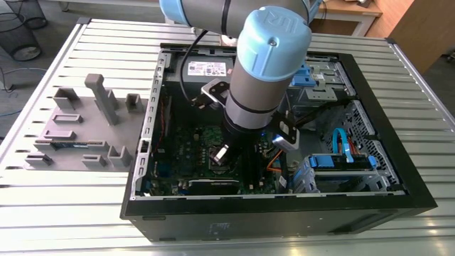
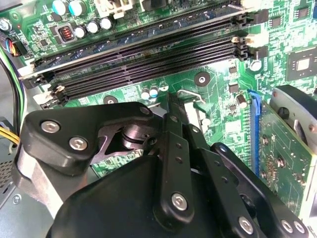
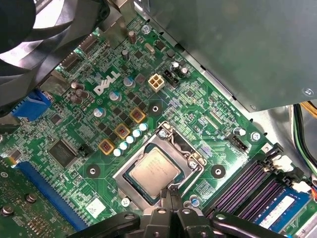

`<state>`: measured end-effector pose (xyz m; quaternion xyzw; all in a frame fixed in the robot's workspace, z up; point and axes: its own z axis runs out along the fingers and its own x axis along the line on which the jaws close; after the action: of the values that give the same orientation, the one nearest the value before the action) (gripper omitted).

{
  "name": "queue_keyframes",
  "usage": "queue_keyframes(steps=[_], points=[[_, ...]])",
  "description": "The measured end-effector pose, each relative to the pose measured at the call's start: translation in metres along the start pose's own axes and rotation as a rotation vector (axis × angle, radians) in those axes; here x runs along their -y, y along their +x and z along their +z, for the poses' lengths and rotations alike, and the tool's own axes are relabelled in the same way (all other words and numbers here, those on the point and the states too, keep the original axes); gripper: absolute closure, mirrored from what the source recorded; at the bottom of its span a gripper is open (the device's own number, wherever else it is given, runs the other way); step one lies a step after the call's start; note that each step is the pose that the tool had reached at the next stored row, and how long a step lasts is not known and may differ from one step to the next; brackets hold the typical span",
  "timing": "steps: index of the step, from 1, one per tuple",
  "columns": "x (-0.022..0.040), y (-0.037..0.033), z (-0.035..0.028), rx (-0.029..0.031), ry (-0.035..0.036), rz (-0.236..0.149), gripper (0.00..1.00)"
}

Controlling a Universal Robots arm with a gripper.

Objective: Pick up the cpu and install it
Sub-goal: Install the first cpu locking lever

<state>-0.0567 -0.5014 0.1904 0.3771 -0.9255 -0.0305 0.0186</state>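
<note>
The cpu (image 3: pixel 154 171) is a small square chip with a silver-grey top. It lies flat inside the dark metal-framed socket (image 3: pixel 143 148) on the green motherboard (image 3: pixel 163 106). My gripper (image 3: pixel 171 194) hangs just above the socket's edge beside the chip, its two black fingers pressed together with nothing between them. The second wrist view shows the same closed fingers (image 2: pixel 173 144) over the board, hiding the socket. In the exterior view my gripper (image 1: pixel 219 157) reaches down into the open computer case (image 1: pixel 284 213).
Black memory slots (image 2: pixel 148 54) run beside the socket, one holding a stick (image 3: pixel 280 210). A fan (image 3: pixel 44 29), the grey power supply (image 3: pixel 237 44) and a graphics card (image 2: pixel 282 148) crowd the board. A grey fixture tray (image 1: pixel 78 128) sits at the exterior view's left.
</note>
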Motion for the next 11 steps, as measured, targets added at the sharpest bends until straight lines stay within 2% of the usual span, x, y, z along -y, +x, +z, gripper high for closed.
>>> queue_keyframes(steps=[11], points=[[0.0013,-0.0009,0.0008,-0.0009,0.0002,-0.013,0.89]])
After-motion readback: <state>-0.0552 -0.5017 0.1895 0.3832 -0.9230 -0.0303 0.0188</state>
